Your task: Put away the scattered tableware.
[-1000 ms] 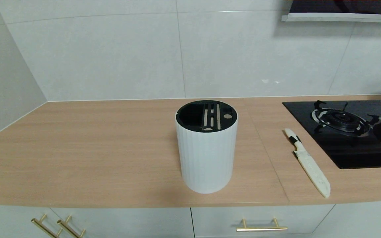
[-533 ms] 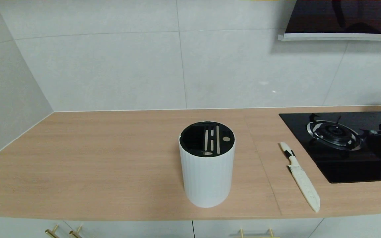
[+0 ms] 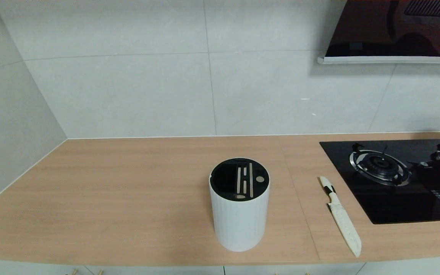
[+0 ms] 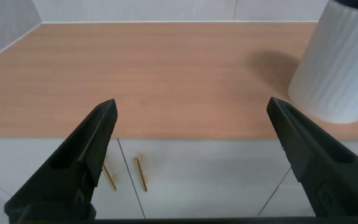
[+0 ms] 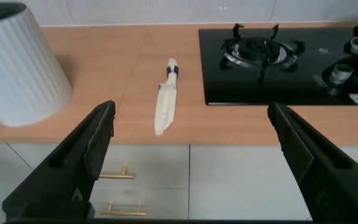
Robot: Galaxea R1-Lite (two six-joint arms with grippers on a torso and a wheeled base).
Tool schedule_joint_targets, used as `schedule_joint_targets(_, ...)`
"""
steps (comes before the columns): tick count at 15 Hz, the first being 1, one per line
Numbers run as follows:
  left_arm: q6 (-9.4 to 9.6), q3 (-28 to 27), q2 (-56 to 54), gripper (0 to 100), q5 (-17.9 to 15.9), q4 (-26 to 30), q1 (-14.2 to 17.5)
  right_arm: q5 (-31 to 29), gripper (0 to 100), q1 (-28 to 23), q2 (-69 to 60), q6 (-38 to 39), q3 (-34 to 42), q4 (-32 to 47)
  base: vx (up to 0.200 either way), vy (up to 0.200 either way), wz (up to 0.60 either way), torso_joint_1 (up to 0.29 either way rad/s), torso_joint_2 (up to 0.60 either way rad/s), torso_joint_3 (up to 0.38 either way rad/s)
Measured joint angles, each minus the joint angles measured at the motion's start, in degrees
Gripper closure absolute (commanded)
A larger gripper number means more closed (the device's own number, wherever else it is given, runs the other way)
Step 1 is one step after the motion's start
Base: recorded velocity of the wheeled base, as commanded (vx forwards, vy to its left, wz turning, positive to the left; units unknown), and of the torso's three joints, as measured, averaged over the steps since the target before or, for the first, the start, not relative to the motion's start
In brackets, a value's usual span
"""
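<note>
Knife loose on the counter, holder standing ready

The knife (image 3: pixel 339 214) lies flat between the slotted white holder (image 3: pixel 239 206) and the stove (image 3: pixel 388 183), blade toward the front edge of the counter (image 3: pixel 128 183). The left gripper (image 4: pixel 191 107) and right gripper (image 5: pixel 191 111) hang before that edge, jaws wide apart and empty, likely readied for a grasp.

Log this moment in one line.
knife flat on counter, right of holder | left tool open, empty | right tool open, empty
</note>
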Motion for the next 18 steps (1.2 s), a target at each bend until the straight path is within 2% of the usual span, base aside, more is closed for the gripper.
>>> schedule_joint_targets(18,0.00,0.00,0.00,0,0.00,0.02,0.02,-0.02,0,0.10,0.00,-0.05,0.00,0.00,0.000,0.000,-0.03,0.000,0.00,0.000)
